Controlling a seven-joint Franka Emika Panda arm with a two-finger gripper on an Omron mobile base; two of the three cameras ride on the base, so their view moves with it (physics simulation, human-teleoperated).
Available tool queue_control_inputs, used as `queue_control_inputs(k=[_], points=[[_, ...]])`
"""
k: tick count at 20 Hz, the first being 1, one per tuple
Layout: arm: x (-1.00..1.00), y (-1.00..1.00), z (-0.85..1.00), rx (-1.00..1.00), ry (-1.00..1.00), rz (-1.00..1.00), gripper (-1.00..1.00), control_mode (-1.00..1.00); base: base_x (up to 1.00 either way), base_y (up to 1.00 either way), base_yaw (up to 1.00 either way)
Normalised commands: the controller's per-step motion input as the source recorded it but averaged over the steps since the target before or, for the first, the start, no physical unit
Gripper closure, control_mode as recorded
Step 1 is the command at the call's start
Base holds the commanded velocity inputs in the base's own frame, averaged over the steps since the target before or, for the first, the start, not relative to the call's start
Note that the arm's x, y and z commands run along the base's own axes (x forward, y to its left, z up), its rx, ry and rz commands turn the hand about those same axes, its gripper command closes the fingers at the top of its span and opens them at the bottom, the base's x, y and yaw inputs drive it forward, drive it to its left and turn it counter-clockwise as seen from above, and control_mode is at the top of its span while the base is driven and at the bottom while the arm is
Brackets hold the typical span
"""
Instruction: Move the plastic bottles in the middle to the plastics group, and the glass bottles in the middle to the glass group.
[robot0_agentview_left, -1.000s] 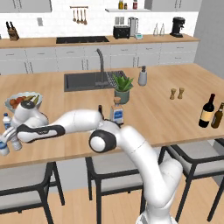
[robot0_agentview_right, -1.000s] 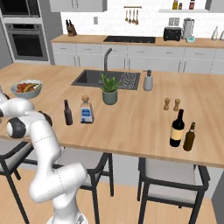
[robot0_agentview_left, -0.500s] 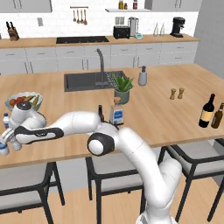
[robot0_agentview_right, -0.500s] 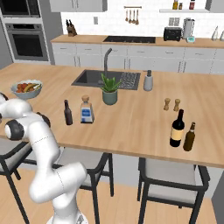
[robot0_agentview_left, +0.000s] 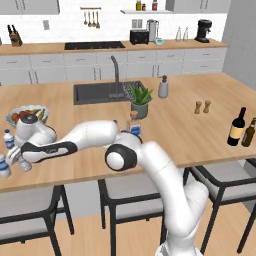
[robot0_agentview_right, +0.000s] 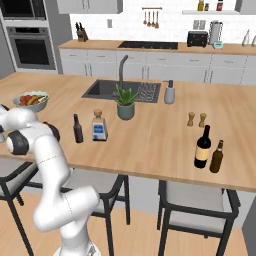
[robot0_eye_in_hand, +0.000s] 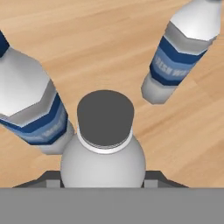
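Counting it up: two blue-banded water bottles, one (robot0_eye_in_hand: 30, 109) on the left of the hand view and one (robot0_eye_in_hand: 181, 52) on the right, with a single plain clear bottle (robot0_eye_in_hand: 104, 144) between them. On the surface (robot0_agentview_right: 150, 145) there's one small dark bottle (robot0_agentview_right: 78, 129), one blue-labelled jar (robot0_agentview_right: 99, 126), one wine bottle (robot0_agentview_right: 202, 147) and one brown bottle (robot0_agentview_right: 217, 157). Add two little shakers (robot0_agentview_right: 196, 119), one potted plant (robot0_agentview_right: 125, 102), one soap dispenser (robot0_agentview_right: 170, 93) and one fruit bowl (robot0_agentview_right: 31, 100).

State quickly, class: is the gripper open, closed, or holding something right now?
Gripper: closed on the plain water bottle, between the two blue-labelled bottles.
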Motion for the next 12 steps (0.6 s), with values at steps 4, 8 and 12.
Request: queue_control_inputs(k=[4, 8, 12], points=[[-0.29, -0.35, -0.57, 0.06, -0.12, 0.0, 1.0, -1.0, 0.0, 0.0, 0.0], [-0.18, -0.28, -0.68, 0.21, -0.14, 0.0, 1.0, -1.0, 0.0, 0.0, 0.0], [-0.09, -0.29, -0.64, 0.29, -0.08, 0.0, 1.0, -1.0, 0.0, 0.0, 0.0]])
